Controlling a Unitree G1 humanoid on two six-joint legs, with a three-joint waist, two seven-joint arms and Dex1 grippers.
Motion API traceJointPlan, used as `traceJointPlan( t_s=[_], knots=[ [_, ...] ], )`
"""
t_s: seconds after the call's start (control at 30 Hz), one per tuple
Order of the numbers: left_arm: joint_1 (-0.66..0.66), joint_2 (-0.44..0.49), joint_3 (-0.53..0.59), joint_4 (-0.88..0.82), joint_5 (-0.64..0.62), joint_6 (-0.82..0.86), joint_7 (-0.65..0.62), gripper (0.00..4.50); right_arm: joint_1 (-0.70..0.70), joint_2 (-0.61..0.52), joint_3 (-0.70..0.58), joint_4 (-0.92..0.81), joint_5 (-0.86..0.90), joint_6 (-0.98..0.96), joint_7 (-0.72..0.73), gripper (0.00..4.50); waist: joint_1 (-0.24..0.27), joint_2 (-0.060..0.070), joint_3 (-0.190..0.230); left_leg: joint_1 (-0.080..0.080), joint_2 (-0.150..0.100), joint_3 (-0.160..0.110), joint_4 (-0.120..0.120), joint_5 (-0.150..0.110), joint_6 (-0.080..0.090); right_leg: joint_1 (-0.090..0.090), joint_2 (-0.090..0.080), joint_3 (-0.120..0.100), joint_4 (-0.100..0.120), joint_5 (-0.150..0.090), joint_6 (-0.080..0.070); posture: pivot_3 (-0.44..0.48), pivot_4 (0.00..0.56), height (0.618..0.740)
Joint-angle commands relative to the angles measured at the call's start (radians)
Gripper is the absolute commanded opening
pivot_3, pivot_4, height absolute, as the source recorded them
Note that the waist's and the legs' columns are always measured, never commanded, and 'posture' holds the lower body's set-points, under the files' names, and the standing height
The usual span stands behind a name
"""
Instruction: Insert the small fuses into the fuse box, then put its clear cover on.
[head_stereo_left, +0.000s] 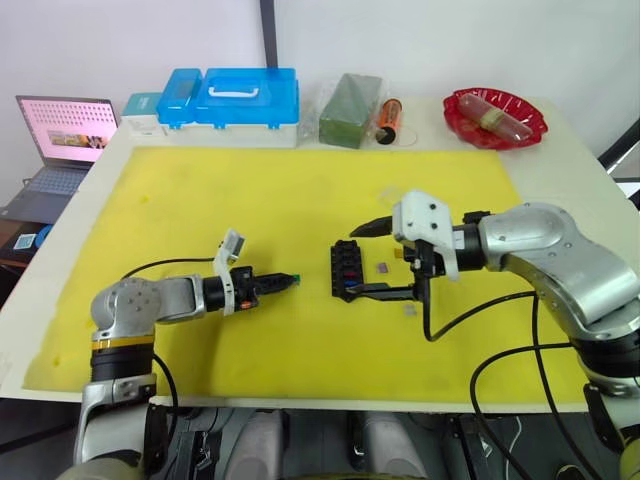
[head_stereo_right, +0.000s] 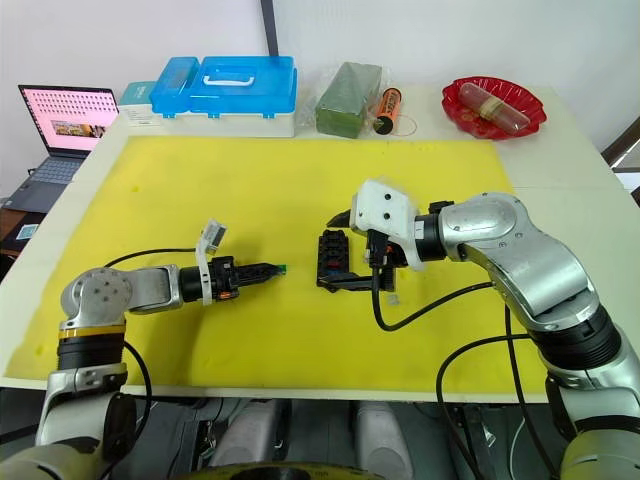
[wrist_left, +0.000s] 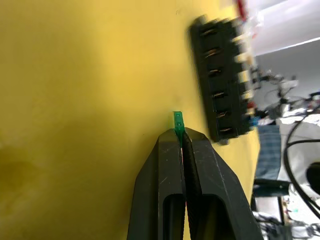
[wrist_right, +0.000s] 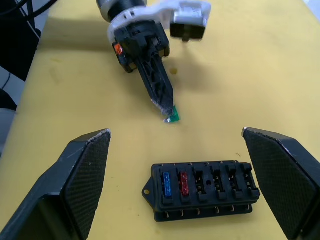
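Note:
The black fuse box (head_stereo_left: 346, 270) lies mid-mat, with a blue fuse (wrist_right: 167, 184) and a red fuse (wrist_right: 183, 183) seated at one end of it. My right gripper (head_stereo_left: 350, 265) is open, one finger on each side of the box and not touching it. Left of the box, my left gripper (head_stereo_left: 288, 279) is shut on a green fuse (wrist_left: 178, 120), whose tip points toward the box a short gap away. Three loose small fuses (head_stereo_left: 383, 267) lie on the mat under my right wrist. The clear cover lies on the mat behind my right gripper, faintly visible.
The yellow mat (head_stereo_left: 300, 190) covers the table. Along the back edge stand a blue-lidded storage box (head_stereo_left: 235, 105), a bagged green block (head_stereo_left: 350, 108), an orange bottle (head_stereo_left: 389, 120) and a red plate (head_stereo_left: 494, 117). A laptop (head_stereo_left: 62, 135) sits off the table's left.

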Motion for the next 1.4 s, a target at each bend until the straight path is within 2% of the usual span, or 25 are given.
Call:
traceJointPlan(
  t_s=[0.03,0.13,0.27,0.43,0.57,0.83,0.9,1.0,1.27,1.4],
  knots=[
    [-0.040,0.052,-0.021,-0.114,-0.011,-0.103,-0.146,0.04,-0.021,0.021,-0.076,-0.021,0.066,0.072,-0.034,4.50,0.001,0.000,0.000,0.000,0.000,0.000,0.000,0.000,0.000,0.000,0.000,0.000,0.000,0.000,-0.001,0.000,0.150,0.740],
    [-0.089,0.101,-0.069,-0.135,-0.002,-0.124,-0.225,0.04,-0.048,0.046,-0.138,-0.018,0.154,0.175,-0.070,4.50,0.005,0.000,0.000,0.000,0.000,0.001,-0.001,0.000,0.000,0.000,0.000,0.000,-0.002,-0.001,-0.001,0.000,0.150,0.740],
    [-0.170,0.150,-0.131,-0.172,0.040,-0.236,-0.362,0.04,-0.152,0.088,-0.252,0.031,0.336,0.409,-0.144,4.50,0.002,0.000,0.000,-0.001,0.000,0.001,-0.001,0.000,0.000,0.000,0.000,0.000,-0.004,0.000,-0.002,0.000,0.150,0.740],
    [-0.233,0.178,-0.243,-0.205,0.163,-0.422,-0.490,0.04,-0.282,0.109,-0.280,0.102,0.441,0.613,-0.214,4.50,-0.003,0.000,0.000,-0.001,0.001,0.002,-0.003,0.000,0.000,0.001,0.001,0.000,-0.010,0.000,-0.004,0.000,0.150,0.740],
    [-0.263,0.161,-0.299,-0.192,0.238,-0.527,-0.533,0.00,-0.332,0.132,-0.272,0.134,0.455,0.682,-0.263,3.58,-0.010,0.001,0.000,-0.002,0.002,0.003,-0.003,0.000,0.001,0.001,0.002,0.001,-0.011,0.002,-0.001,0.000,0.150,0.740],
    [-0.279,0.130,-0.343,-0.167,0.309,-0.624,-0.570,0.00,-0.352,0.139,-0.260,0.160,0.474,0.739,-0.291,3.58,-0.021,0.001,0.001,-0.002,0.003,0.003,-0.003,-0.001,0.002,0.001,0.003,0.001,-0.012,0.003,0.001,0.000,0.150,0.740],
    [-0.280,0.124,-0.344,-0.164,0.315,-0.627,-0.571,0.00,-0.353,0.141,-0.261,0.165,0.475,0.743,-0.295,3.27,-0.021,0.001,0.001,-0.002,0.003,0.003,-0.003,-0.001,0.003,0.001,0.004,0.001,-0.012,0.003,0.001,0.000,0.150,0.740],
    [-0.280,0.119,-0.345,-0.159,0.326,-0.637,-0.575,0.00,-0.352,0.137,-0.253,0.162,0.476,0.744,-0.294,2.42,-0.020,0.001,0.001,-0.002,0.004,0.003,-0.003,-0.002,0.003,0.001,0.004,0.001,-0.011,0.003,0.001,0.000,0.150,0.740],
    [-0.275,0.117,-0.344,-0.165,0.336,-0.641,-0.587,0.00,-0.341,0.124,-0.230,0.152,0.474,0.727,-0.287,2.42,-0.020,0.001,0.001,-0.002,0.004,0.003,-0.003,-0.002,0.003,0.001,0.004,0.001,-0.011,0.003,0.001,0.000,0.150,0.740],
    [-0.278,0.115,-0.344,-0.163,0.341,-0.646,-0.588,0.00,-0.338,0.126,-0.229,0.151,0.471,0.715,-0.289,1.50,-0.020,0.001,0.001,-0.002,0.004,0.003,-0.003,-0.002,0.003,0.001,0.004,0.001,-0.011,0.003,0.001,0.000,0.150,0.740]
  ],
)
